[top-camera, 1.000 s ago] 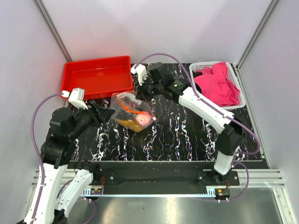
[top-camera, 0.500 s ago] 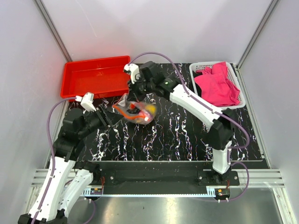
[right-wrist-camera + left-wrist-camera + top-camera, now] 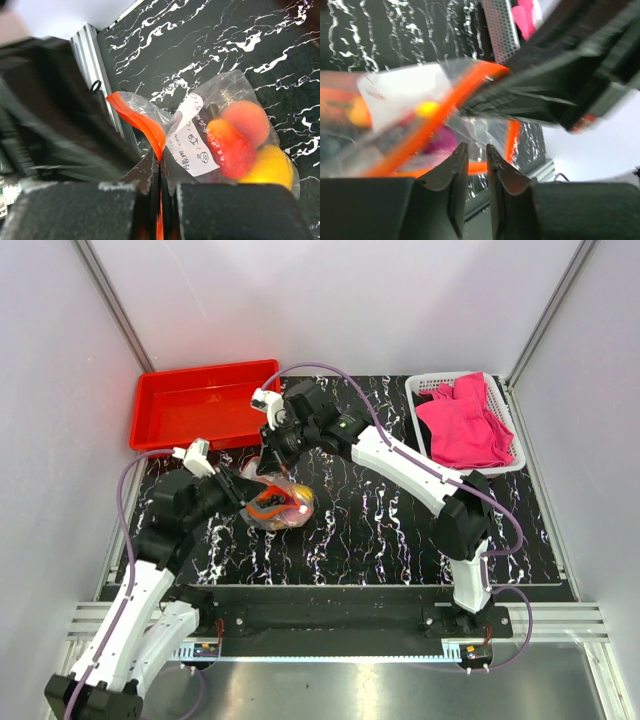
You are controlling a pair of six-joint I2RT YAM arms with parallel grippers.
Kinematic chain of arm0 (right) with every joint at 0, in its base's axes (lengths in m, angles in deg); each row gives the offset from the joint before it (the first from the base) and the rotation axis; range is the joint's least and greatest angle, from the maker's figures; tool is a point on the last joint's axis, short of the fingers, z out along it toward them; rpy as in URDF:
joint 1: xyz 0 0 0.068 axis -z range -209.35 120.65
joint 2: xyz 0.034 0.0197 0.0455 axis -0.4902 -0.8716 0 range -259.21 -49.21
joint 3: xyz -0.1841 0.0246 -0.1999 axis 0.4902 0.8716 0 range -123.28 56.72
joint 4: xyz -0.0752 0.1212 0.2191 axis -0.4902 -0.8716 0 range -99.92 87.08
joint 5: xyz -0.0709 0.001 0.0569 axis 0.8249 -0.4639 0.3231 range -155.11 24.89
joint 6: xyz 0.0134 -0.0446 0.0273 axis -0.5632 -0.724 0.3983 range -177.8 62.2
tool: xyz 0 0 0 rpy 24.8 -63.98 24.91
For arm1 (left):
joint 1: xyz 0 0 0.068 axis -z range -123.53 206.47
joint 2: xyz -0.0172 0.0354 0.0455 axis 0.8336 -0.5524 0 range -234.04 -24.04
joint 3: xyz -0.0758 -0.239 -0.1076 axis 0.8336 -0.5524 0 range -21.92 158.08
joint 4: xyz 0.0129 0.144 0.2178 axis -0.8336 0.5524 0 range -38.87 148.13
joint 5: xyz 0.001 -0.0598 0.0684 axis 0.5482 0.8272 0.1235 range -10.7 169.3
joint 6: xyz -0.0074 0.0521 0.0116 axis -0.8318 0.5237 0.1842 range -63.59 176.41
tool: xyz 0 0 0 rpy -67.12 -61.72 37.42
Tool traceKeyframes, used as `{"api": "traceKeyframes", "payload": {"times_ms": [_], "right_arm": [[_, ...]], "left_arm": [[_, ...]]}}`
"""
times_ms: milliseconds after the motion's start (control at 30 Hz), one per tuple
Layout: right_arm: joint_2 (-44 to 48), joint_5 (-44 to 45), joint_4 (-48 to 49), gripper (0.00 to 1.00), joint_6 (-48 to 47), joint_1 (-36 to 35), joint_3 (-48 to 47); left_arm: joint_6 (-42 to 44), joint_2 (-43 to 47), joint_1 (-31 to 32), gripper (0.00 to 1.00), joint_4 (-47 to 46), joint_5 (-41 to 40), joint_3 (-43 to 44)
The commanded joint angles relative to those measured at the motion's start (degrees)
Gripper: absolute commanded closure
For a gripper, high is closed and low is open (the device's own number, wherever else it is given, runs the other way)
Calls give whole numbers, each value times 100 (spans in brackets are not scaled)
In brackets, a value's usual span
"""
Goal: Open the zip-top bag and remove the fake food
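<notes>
The zip-top bag (image 3: 281,504) hangs low over the black marbled table, clear with an orange-red zip strip (image 3: 142,122). My right gripper (image 3: 160,164) is shut on that strip from above. Fake food fills the bag's bottom: a peach-like ball (image 3: 246,120), a red piece (image 3: 232,149) and a yellow fruit (image 3: 271,169). My left gripper (image 3: 476,149) is at the bag's left side. Its jaws stand a narrow gap apart, the tips just short of the strip (image 3: 445,111) and the clear film. A purple piece (image 3: 439,142) shows through the plastic.
A red tray (image 3: 205,405) sits at the back left. A white basket (image 3: 428,386) with a pink cloth (image 3: 465,422) stands at the back right. The right arm's black body (image 3: 560,65) looms close over the left gripper. Grey walls enclose the table.
The right gripper has carried the bag left and toward the front. The left arm has reached right up to the bag, and its jaws have narrowed.
</notes>
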Motion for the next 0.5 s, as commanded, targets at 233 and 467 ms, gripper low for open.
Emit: {"api": "traceKeyframes", "payload": {"times_ms": [233, 467], "right_arm": [[233, -517, 630, 100, 264, -14, -78], [242, -535, 621, 100, 203, -5, -34]], "left_arm": [[503, -704, 764, 70, -438, -1573, -212], [943, -1249, 1317, 61, -236, -2276, -19]]}}
